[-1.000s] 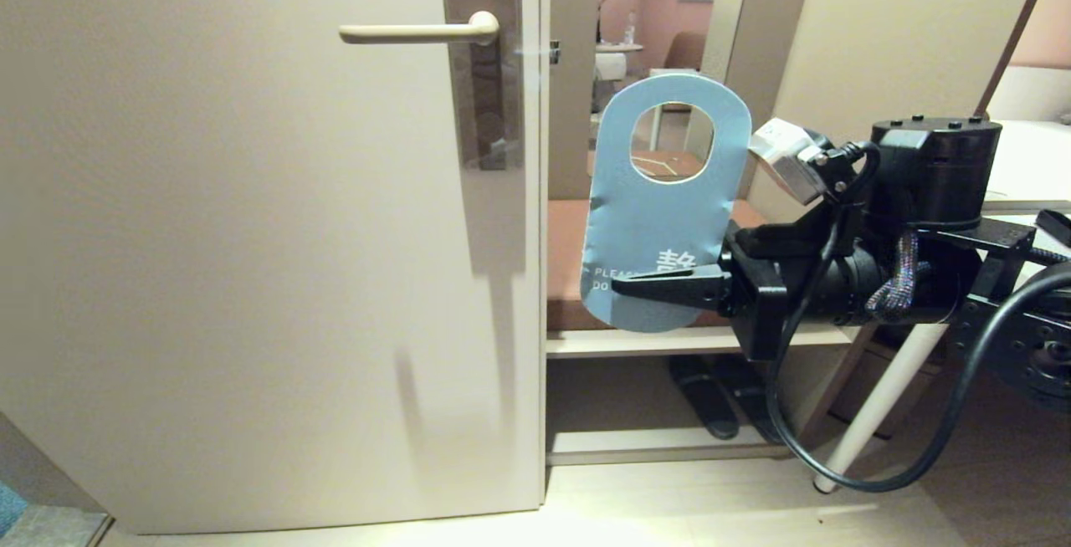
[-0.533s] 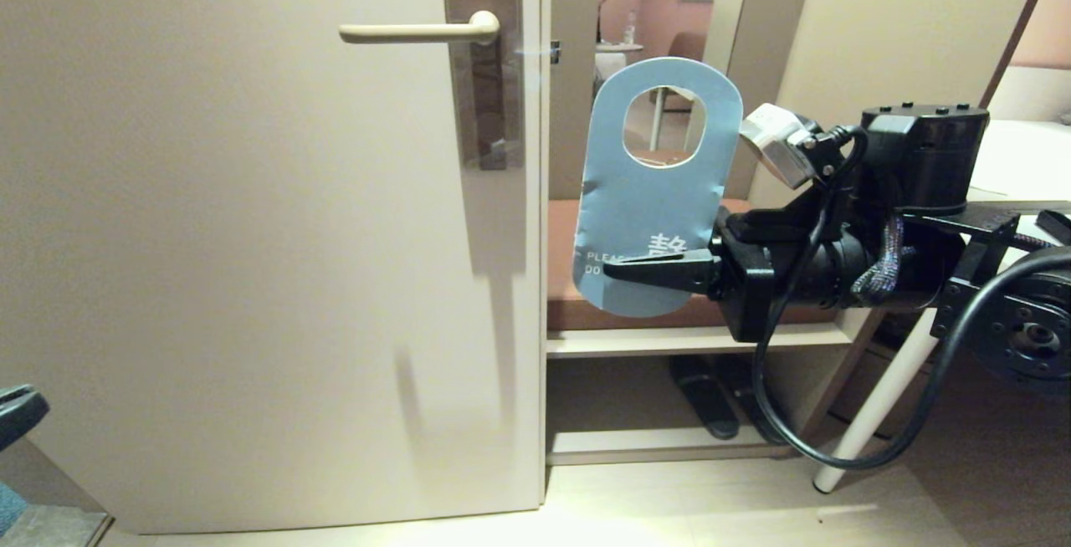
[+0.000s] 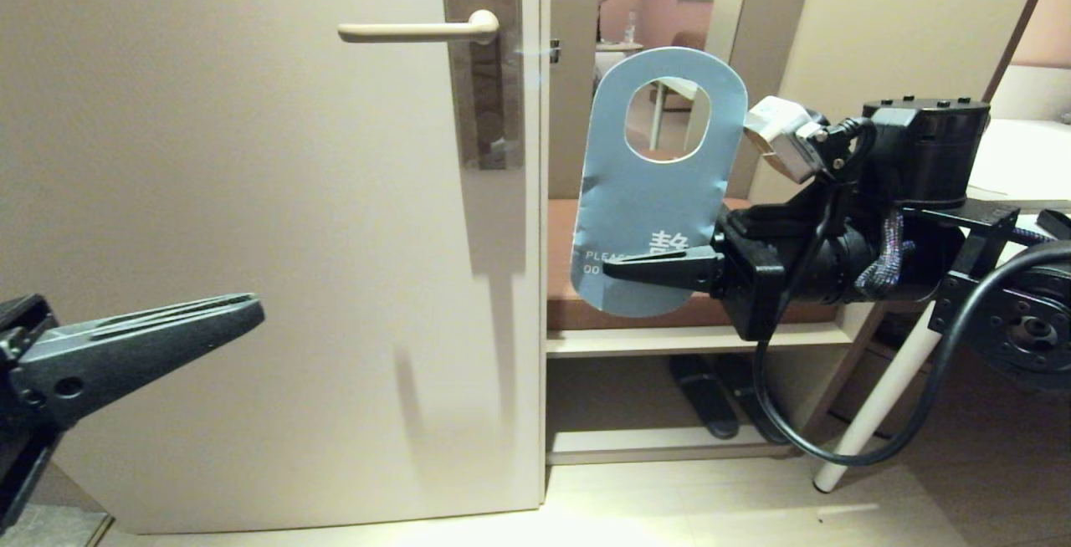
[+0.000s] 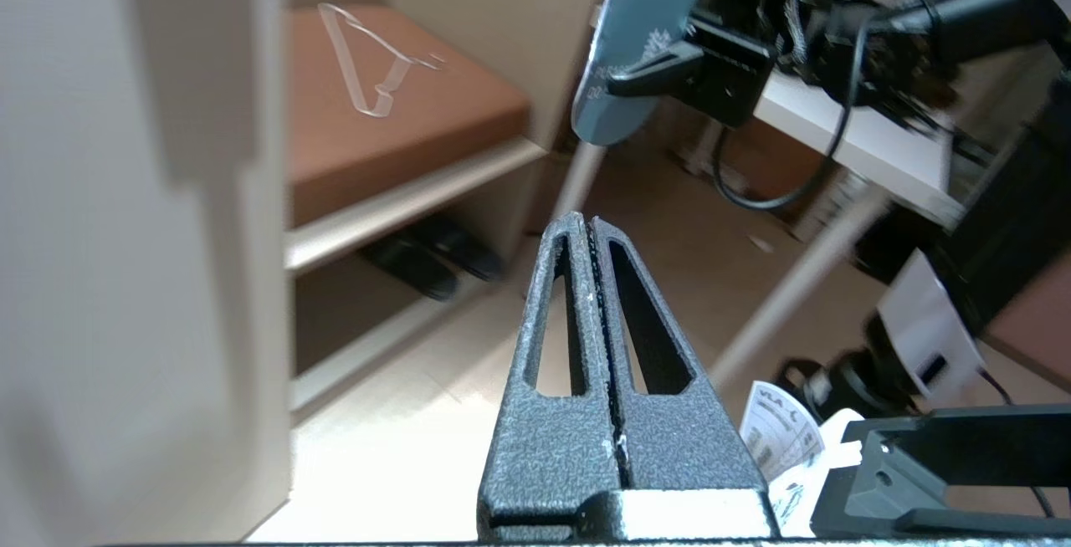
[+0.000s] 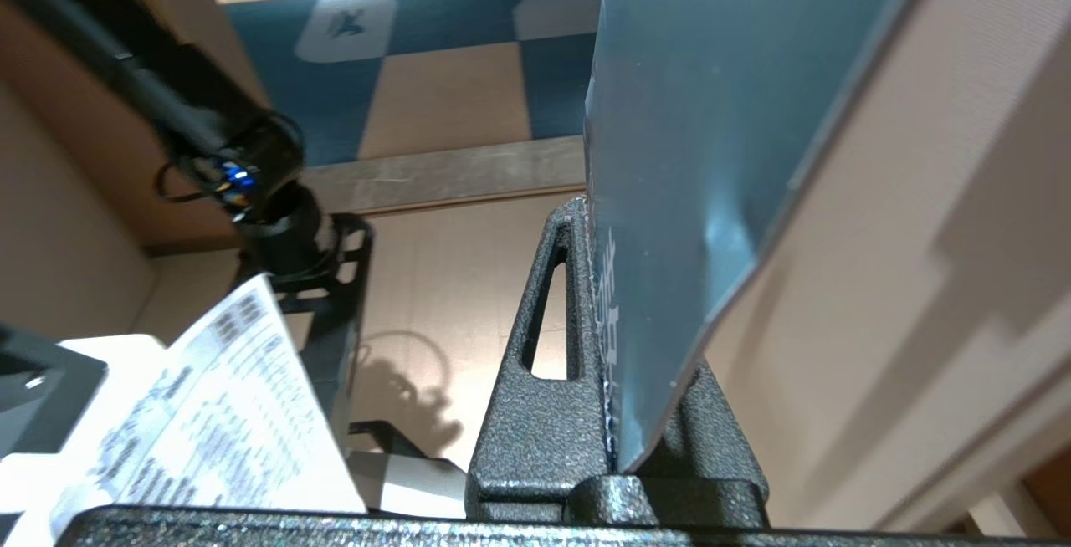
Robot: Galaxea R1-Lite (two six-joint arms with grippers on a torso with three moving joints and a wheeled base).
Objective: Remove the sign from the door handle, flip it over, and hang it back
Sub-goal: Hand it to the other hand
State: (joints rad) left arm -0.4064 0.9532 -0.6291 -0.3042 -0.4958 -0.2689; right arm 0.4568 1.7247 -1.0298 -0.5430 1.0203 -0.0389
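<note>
Right of the door handle (image 3: 416, 29), our right gripper (image 3: 621, 268) pinches the sign (image 3: 648, 212) upright, blue side reading "PLEA… DO"; our left gripper (image 3: 243, 313) hovers low, fingers pressed together.

The black finger of the right gripper (image 3: 619, 267) covers part of the white words low on the sign (image 3: 657, 196), so only a few letters show. In the right wrist view the top of the sign runs off the picture, and its round hole cannot be seen. The left gripper (image 3: 243, 313) is cut off by the head view's left edge, so its arm is hidden. The tall plate (image 3: 481, 70) behind the door handle (image 3: 410, 29) runs off the top.
</note>
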